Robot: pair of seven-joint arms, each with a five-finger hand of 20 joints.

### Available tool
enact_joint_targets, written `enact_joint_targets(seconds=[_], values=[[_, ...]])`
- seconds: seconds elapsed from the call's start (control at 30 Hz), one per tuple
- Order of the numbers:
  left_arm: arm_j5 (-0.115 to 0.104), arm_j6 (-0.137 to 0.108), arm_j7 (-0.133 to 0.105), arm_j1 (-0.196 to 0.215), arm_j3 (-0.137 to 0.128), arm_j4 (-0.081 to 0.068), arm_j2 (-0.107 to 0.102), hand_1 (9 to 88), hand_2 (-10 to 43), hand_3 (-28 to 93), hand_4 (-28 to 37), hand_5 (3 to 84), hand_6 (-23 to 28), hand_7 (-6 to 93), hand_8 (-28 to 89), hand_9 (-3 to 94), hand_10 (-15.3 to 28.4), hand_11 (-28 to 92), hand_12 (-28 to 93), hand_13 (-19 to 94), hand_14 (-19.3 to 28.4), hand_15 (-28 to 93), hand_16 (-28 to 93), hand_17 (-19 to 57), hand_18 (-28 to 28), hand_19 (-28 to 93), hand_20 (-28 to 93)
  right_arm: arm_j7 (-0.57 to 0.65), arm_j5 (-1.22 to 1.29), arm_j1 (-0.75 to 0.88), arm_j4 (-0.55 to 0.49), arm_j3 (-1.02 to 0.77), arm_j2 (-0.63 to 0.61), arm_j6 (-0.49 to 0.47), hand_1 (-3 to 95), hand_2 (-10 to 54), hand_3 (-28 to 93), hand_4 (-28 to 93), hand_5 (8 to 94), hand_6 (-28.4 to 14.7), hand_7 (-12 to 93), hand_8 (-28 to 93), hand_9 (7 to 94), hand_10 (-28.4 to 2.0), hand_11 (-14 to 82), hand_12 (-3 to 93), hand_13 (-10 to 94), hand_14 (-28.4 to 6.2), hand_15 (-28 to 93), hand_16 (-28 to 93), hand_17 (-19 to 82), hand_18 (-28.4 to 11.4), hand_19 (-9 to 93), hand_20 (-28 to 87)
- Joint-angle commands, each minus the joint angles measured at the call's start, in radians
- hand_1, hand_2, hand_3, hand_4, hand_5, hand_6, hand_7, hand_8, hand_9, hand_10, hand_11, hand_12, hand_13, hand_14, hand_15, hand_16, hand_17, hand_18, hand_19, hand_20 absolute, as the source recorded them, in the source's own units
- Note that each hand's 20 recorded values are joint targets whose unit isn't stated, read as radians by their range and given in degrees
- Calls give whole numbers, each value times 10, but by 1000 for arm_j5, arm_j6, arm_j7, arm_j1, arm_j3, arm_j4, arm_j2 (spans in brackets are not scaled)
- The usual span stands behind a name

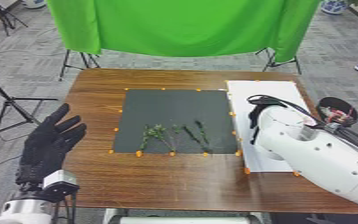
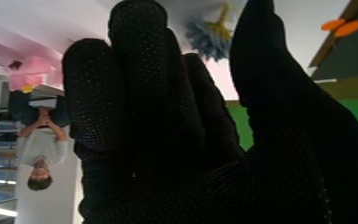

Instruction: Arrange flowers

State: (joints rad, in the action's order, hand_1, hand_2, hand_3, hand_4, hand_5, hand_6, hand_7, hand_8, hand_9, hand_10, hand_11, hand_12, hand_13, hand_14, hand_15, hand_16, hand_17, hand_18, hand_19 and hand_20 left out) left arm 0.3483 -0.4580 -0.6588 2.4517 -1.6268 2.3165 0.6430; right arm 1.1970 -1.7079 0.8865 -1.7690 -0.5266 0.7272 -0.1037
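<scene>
Lying on brown table (image 1: 158, 187): dark mat (image 1: 175, 110), white sheet (image 1: 269, 89). Green cloth (image 1: 184, 30) beyond. Left hand (image 1: 47, 146), right hand (image 1: 263, 101): fingers extended.

Green stems (image 1: 158, 131) on dark mat (image 1: 180, 107); left hand (image 1: 44, 147) near.

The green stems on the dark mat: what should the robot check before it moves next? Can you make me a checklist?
1. Green stems lying on the dark mat: ok.
2. Left hand out of the way: ok, beside the mat, to its left.
3. Right hand open and ready: ok, its fingers are straight.
4. Blue flower held by the right hand: not ok, it is beyond the fingers.
5. Blue flower clear of the fingertips: cannot tell.
6. Right hand over the stems: not ok, it is over the white sheet.
</scene>
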Motion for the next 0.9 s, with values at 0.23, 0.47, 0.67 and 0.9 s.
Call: enact_joint_targets(seconds=[0.23, 0.47, 0.67, 0.9], values=[[12, 8, 18, -9, 4, -4, 8, 302, 69, 648, -206, 355, 90, 105, -80, 314, 191, 289, 105, 200, 258, 557, -123, -79, 257, 512, 46, -7, -1, -22, 36, 45, 32, 45, 436, -92, 746, -216, 527, -74, 169, -90, 666, -217, 188, 145, 764, -122, 516, 113, 584, -119, 932, -255], [20, 13, 27, -5, -5, -4, 21, 302, 70, 648, -206, 355, 90, 105, -81, 314, 191, 289, 106, 201, 258, 557, -123, -79, 257, 512, 46, -10, -22, -26, 54, 82, 33, 97, 486, -81, 727, -237, 617, -32, 209, -38, 700, -182, 178, 144, 781, -115, 498, 115, 586, -119, 932, -263], [13, 10, 18, -8, 3, -5, 12, 302, 70, 649, -206, 356, 90, 106, -81, 315, 191, 289, 106, 200, 258, 558, -123, -79, 257, 512, 47, -14, -81, -45, 70, 133, 14, 168, 586, -88, 692, -255, 721, -16, 272, 65, 830, -116, 94, 253, 828, -78, 455, 165, 604, -108, 932, -215], [12, 8, 16, 0, -3, -2, 15, 302, 70, 648, -205, 356, 91, 105, -81, 315, 191, 289, 106, 201, 259, 558, -124, -79, 256, 513, 47, -25, -113, -58, 59, 148, -13, 198, 637, -95, 711, -277, 758, -15, 278, 99, 897, -94, 80, 320, 851, -41, 426, 239, 601, -101, 932, -126]])
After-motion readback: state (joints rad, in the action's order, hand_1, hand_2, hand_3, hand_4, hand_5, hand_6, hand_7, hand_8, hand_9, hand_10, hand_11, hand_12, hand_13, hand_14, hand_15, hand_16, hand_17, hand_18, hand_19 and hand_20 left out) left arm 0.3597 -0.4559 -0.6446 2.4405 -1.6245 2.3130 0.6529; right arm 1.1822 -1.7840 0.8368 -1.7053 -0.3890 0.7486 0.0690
